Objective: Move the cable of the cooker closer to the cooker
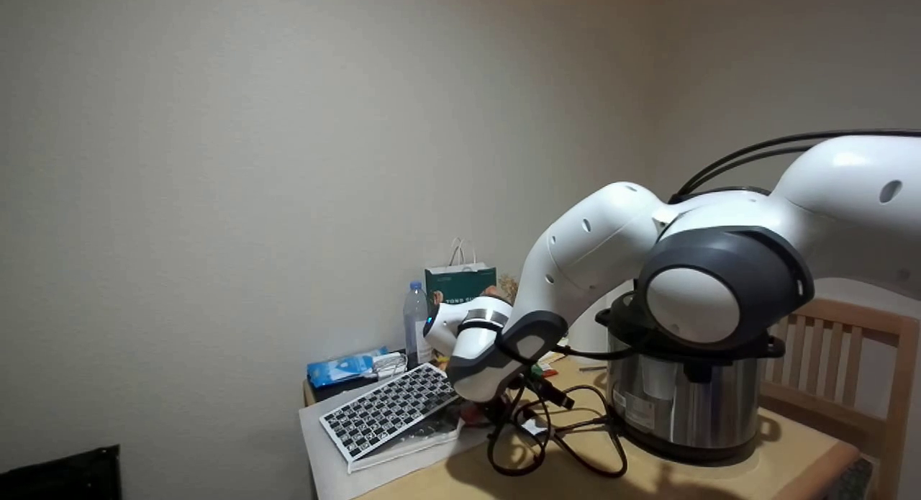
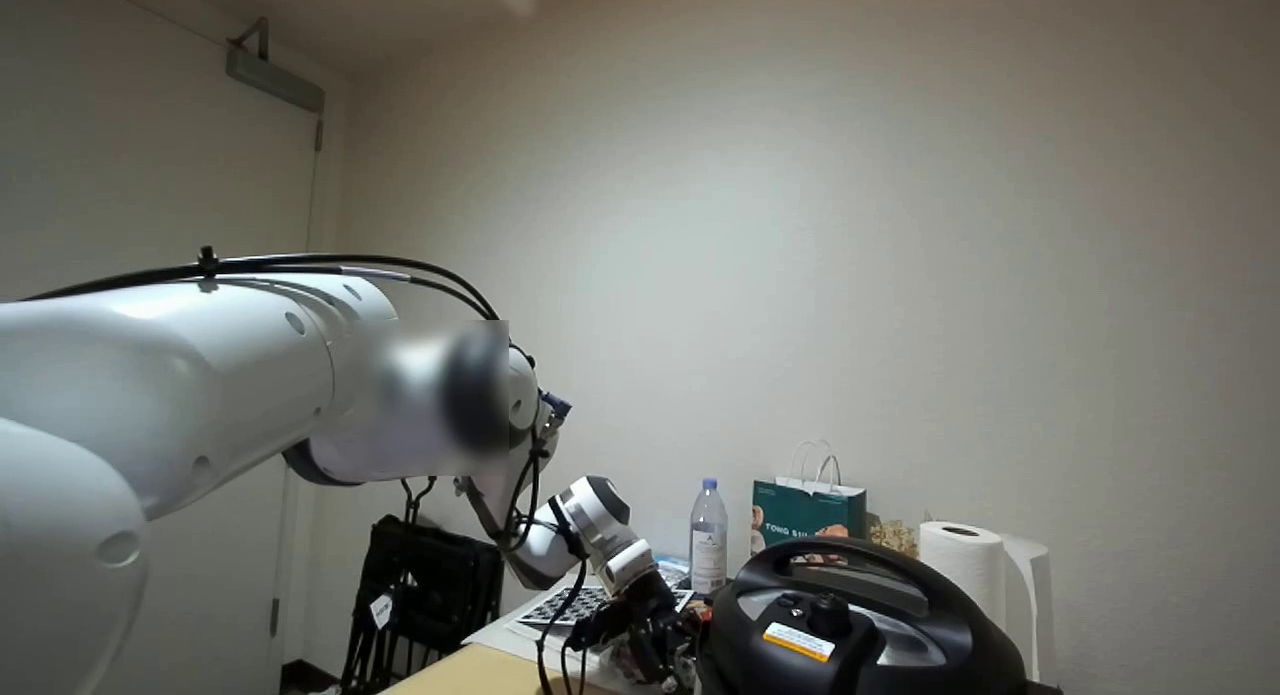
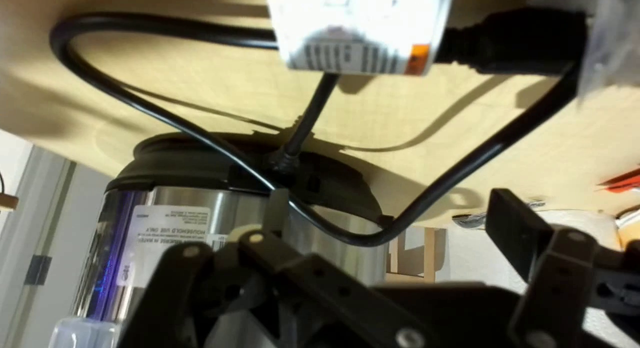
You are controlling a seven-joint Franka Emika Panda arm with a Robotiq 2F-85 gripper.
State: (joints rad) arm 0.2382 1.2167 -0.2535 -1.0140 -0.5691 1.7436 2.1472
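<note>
Pale walls (image 1: 252, 162) stand behind a light wooden table (image 1: 799, 442), and over it a white robot arm (image 1: 597, 241) is bent low. At its end the pincer (image 3: 392, 218) has its two fingers (image 3: 520, 235) wide apart. One loop of the black cable (image 3: 175, 27) passes across this gap, very near to one fingertip; I cannot tell if they touch, or if the loop is inside the gap or beyond it. On the cable sits a white label (image 3: 360, 27). Its loops spread between the pincer and the silver cooker (image 1: 691, 406), just beside it, and one stretch goes to the cooker's black base. The cooker stands upright with its lid on. Farther away, I see a checkered board (image 1: 392, 410), a clear bottle (image 1: 416, 320), a green paper bag (image 1: 460, 284) and, beyond the cooker, a chair (image 1: 827, 417).
</note>
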